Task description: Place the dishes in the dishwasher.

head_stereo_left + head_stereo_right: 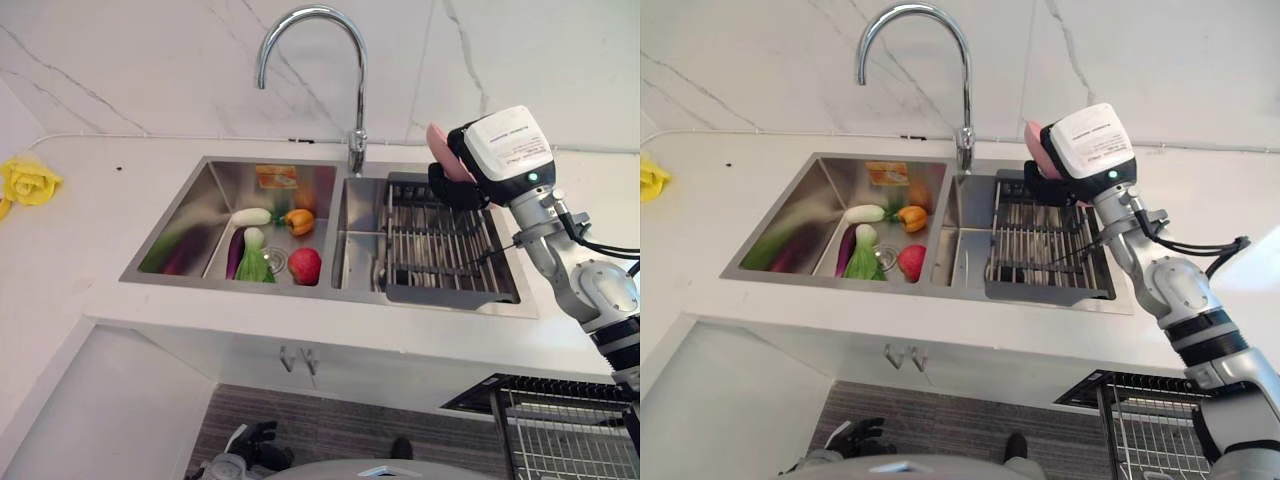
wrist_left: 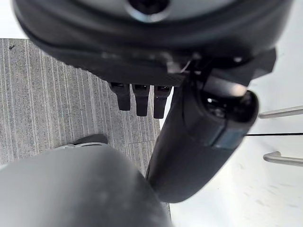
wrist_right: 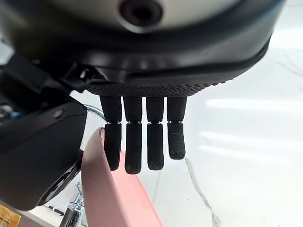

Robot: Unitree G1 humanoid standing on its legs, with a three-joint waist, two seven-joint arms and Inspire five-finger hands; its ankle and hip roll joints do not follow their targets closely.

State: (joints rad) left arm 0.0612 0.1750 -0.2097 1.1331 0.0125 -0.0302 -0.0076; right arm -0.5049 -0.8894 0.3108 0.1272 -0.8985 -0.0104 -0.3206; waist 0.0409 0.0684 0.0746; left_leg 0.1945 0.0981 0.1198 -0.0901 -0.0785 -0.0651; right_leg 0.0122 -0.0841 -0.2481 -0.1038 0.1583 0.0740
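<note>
My right hand (image 1: pixel 455 186) is raised over the back of the sink's right basin, shut on a pink plate (image 1: pixel 440 150). The plate (image 3: pixel 118 198) stands on edge, with the fingers (image 3: pixel 142 142) lying over its rim and the thumb on the other side. Below it a dark dish rack (image 1: pixel 440 293) sits in the right basin, and no dishes are visible in it. A wire dishwasher basket (image 1: pixel 565 435) is pulled out at the lower right, below the counter. My left hand (image 1: pixel 252 440) hangs low near the floor, relaxed and holding nothing.
The left basin (image 1: pixel 215 180) holds a white radish (image 1: pixel 250 216), an orange pepper (image 1: pixel 298 221), an eggplant (image 1: pixel 235 252), a green vegetable (image 1: pixel 256 264) and a red fruit (image 1: pixel 304 265). A curved tap (image 1: pixel 310 20) rises behind the sink. A yellow cloth (image 1: pixel 28 180) lies far left.
</note>
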